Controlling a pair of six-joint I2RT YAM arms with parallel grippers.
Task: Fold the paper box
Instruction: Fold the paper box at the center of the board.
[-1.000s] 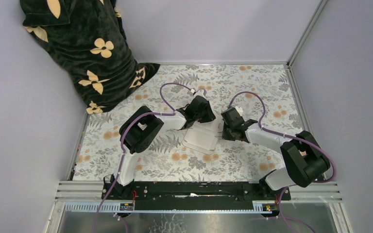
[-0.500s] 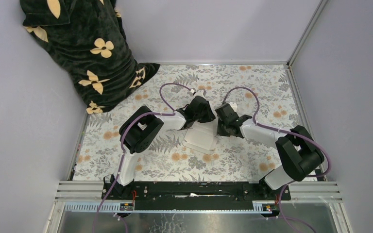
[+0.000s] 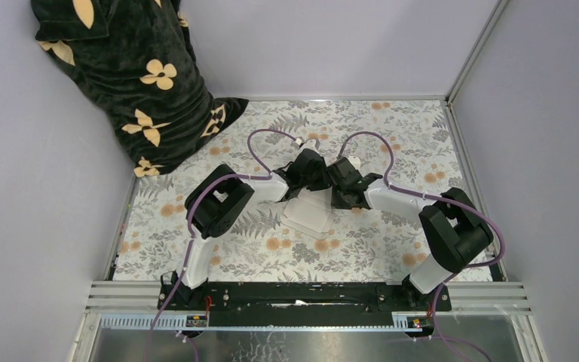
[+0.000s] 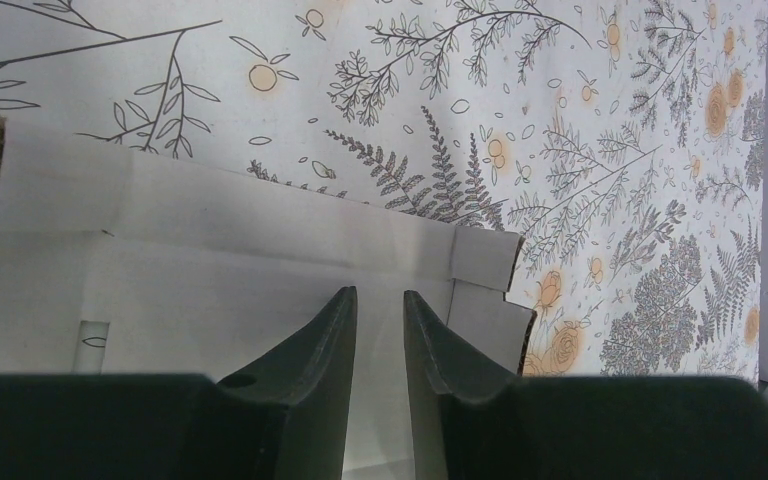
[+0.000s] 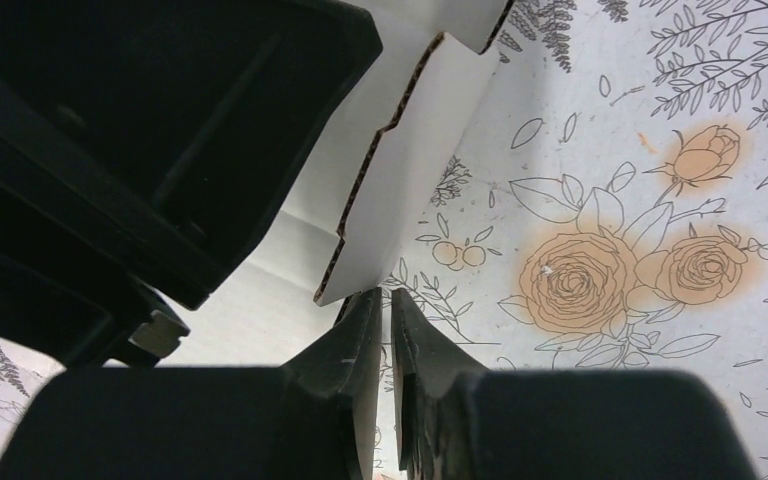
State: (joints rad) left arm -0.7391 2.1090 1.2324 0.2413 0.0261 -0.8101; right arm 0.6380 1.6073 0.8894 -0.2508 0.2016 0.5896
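Observation:
The paper box (image 3: 313, 215) is a white cardboard sheet lying partly flat on the flowered table, mid-centre. My left gripper (image 3: 307, 169) is at its far edge. In the left wrist view the left gripper (image 4: 378, 292) hovers over the white panel (image 4: 210, 270), jaws a narrow gap apart with nothing between them. My right gripper (image 3: 341, 185) is close beside it on the right. In the right wrist view the right gripper (image 5: 388, 292) is nearly shut and empty. Its left fingertip (image 5: 365, 305) meets the corner of a raised flap (image 5: 410, 150). The left arm's black body (image 5: 160, 120) fills the upper left.
A dark cloth with yellow flowers (image 3: 136, 83) is heaped at the back left corner. Grey walls and a metal frame rail (image 3: 460, 143) bound the table on the right. The arms' base rail (image 3: 309, 296) runs along the near edge.
The right arm has swung left, bringing its gripper up against the box's right side and close to the left gripper. The left arm has stayed put, and the box has shifted slightly left.

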